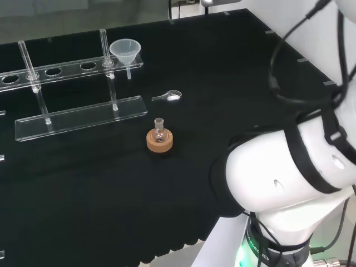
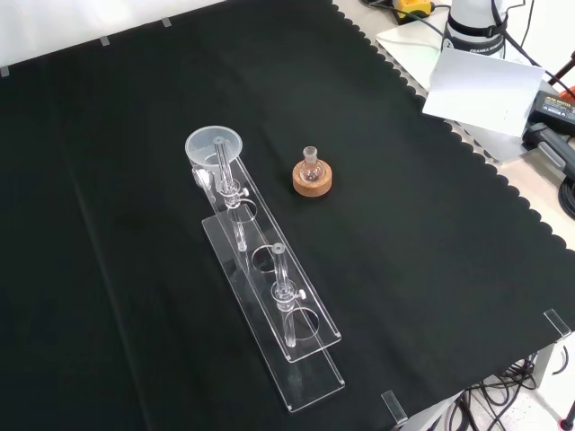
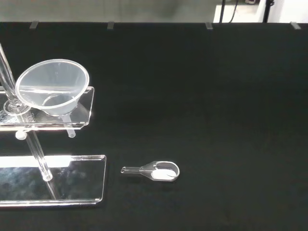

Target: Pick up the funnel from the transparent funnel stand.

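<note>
Fingers' state impossible to tell; clear conical funnel [image 1: 123, 50] upright in transparent slab-shaped stand [image 1: 83, 117].

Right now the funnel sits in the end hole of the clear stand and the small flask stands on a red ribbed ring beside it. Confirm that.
Not quite. The funnel does sit in the end hole of the clear stand, but the small flask stands on a cork ring, not a red ribbed one. The head view shows this plainly, and the front view agrees.
</note>
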Robot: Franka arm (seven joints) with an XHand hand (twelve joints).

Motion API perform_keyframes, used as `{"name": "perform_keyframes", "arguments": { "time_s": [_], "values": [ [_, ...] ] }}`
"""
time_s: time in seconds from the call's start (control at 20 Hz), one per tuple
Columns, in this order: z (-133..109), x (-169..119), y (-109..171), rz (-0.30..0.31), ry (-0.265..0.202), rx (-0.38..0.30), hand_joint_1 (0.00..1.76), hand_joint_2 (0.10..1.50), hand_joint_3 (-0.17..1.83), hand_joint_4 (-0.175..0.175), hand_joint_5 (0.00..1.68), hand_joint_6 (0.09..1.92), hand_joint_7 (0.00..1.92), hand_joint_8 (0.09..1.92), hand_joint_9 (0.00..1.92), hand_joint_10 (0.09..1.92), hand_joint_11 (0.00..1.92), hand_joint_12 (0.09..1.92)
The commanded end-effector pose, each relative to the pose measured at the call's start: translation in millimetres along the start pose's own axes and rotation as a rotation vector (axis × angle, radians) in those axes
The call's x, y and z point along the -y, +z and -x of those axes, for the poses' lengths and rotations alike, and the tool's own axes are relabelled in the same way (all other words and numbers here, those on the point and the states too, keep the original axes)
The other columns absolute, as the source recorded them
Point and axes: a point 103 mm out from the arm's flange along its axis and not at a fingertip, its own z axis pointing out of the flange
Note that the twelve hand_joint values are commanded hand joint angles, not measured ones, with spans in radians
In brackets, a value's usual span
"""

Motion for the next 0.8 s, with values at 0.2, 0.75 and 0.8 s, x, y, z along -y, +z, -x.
{"name": "perform_keyframes", "arguments": {
  "time_s": [0.2, 0.75, 0.8],
  "values": [
    [-58, -102, 22, -0.097, -0.113, 0.068, 0.4, 1.17, -0.17, -0.023, 0.12, 0.09, 0.0, 0.41, 0.35, 0.09, 0.0, 1.38],
    [-103, -133, 66, -0.209, -0.153, 0.115, 0.51, 1.07, -0.17, -0.036, 0.14, 0.09, 0.0, 0.52, 0.13, 0.73, 0.01, 1.44],
    [-105, -134, 69, -0.225, -0.153, 0.114, 0.52, 1.06, -0.17, -0.038, 0.15, 0.09, 0.0, 0.55, 0.14, 0.74, 0.01, 1.45]
  ]
}}
